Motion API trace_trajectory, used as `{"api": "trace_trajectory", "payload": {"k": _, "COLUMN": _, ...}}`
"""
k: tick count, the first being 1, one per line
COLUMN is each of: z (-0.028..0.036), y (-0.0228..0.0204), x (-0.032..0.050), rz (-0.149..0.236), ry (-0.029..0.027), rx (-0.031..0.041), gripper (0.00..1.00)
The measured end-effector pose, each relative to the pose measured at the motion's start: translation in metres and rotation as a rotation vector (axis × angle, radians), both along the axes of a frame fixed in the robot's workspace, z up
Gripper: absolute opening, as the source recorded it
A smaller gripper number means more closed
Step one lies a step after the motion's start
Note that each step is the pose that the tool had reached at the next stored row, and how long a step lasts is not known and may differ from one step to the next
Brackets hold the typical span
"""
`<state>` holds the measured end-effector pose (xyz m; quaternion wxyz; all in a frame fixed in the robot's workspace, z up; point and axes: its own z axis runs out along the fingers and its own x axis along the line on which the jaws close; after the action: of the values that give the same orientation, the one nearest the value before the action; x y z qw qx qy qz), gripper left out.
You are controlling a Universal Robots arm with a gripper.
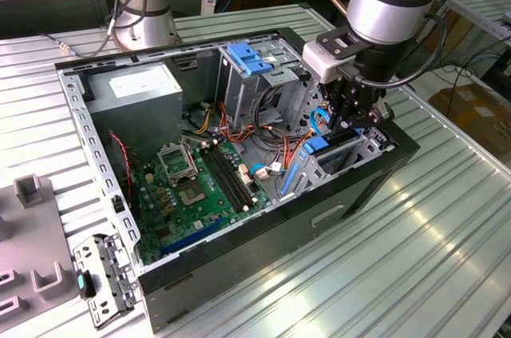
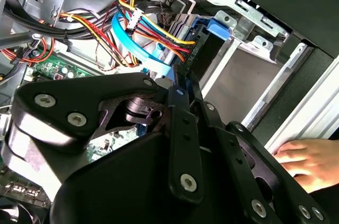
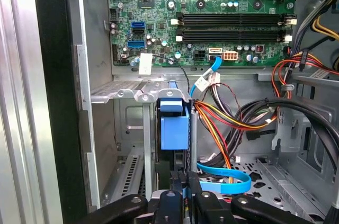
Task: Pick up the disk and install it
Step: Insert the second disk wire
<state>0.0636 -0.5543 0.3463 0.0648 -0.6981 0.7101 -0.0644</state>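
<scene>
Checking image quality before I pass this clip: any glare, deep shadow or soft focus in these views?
Exterior view: bright glare streaks on the ribbed metal table. Second wrist view: the black gripper looms close, dark and soft; a hand at the case edge looks washed out. First wrist view: the green motherboard is evenly lit, while the bay around the blue-framed disk lies in shadow.

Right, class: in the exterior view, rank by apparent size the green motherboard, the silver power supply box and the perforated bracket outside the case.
Largest to smallest:
green motherboard
power supply box
perforated bracket
The bracket looks smallest despite lying nearest the camera.
</scene>
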Motion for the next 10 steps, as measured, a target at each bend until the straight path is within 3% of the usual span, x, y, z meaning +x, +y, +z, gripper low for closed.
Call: {"api": "trace_trajectory", "payload": {"k": 10, "z": -0.0034, "y": 0.0000, "x": 0.0000, "rz": 0.000, "ry": -0.0001, "rx": 0.0013, "gripper": 0.16}}
